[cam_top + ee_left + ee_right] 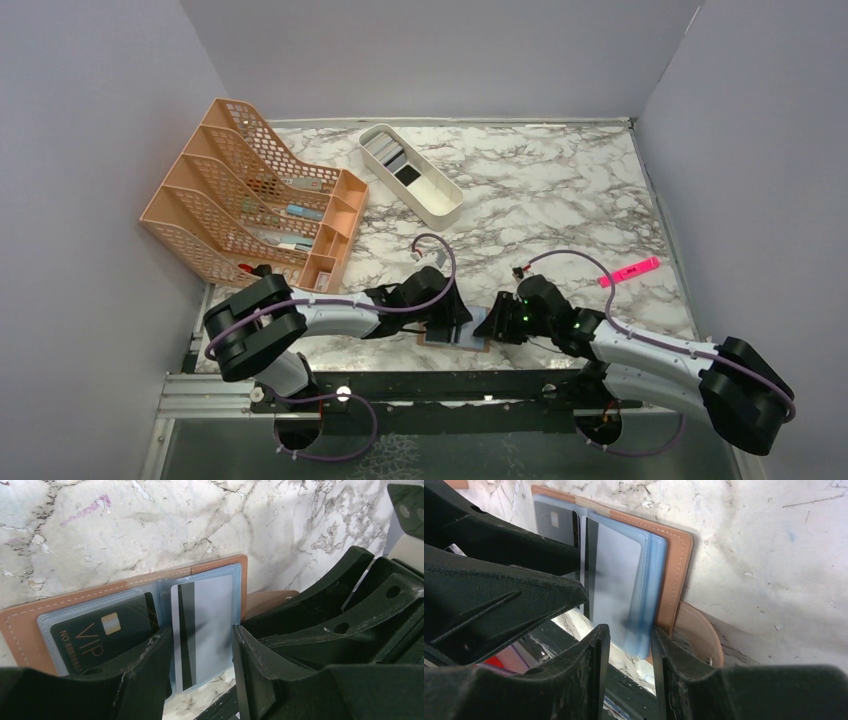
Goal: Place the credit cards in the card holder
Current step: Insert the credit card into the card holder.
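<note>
The tan card holder (452,341) lies open at the table's near edge, between both grippers. In the left wrist view its leather (20,625) frames clear blue sleeves. A black VIP card (100,630) sits in the left sleeve and a silvery grey card (212,615) with a black stripe lies in the right one. My left gripper (202,632) is open, its fingers either side of the silvery card. My right gripper (629,631) is open around the sleeves' lower corner, beside the holder's edge (679,565) and snap flap (696,630). More cards (405,171) lie in the tray.
A white oblong tray (440,205) stands at the back centre. An orange mesh file rack (255,195) fills the back left. A pink highlighter (630,271) lies at the right. The holder sits right at the table's front edge, with the black frame rail just below it.
</note>
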Motion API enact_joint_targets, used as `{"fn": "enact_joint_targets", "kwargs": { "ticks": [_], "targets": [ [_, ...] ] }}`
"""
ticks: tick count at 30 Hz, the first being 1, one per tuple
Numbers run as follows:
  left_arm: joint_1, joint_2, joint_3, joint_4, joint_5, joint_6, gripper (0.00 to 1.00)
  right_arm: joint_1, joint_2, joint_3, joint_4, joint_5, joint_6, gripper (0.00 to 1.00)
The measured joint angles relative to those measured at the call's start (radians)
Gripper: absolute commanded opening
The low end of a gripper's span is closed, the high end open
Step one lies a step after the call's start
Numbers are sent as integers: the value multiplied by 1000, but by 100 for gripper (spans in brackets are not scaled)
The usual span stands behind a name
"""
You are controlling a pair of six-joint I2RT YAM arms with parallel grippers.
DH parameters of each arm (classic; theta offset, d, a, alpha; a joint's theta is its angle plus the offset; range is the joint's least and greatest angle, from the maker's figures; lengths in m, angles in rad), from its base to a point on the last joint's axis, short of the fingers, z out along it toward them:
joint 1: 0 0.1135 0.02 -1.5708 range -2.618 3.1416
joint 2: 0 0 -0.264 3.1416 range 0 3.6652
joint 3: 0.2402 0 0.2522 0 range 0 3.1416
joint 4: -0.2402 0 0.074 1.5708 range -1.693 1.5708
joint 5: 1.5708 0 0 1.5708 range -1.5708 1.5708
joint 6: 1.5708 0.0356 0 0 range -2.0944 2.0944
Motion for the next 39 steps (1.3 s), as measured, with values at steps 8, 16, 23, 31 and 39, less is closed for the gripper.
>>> {"fn": "enact_joint_targets", "kwargs": {
  "ticks": [8, 16, 23, 31, 39],
  "targets": [
    [-11, 25, -6, 63, 2, -31, 50, 0, 3, -12, 29, -2, 3, 39],
    [-18, 31, -6, 88, 4, -58, 49, 0, -42, -14, -13, 27, 1, 40],
    [-24, -13, -11, 29, -7, -37, 52, 0, -103, -8, -86, 64, 0, 46],
    [-3, -114, 42, -161, -87, 55, 51, 0, -129, -2, -91, 48, 9, 47],
    [44, -159, 65, -309, -159, 159, 41, 0, -65, 16, -77, 41, 18, 48]
  ]
}}
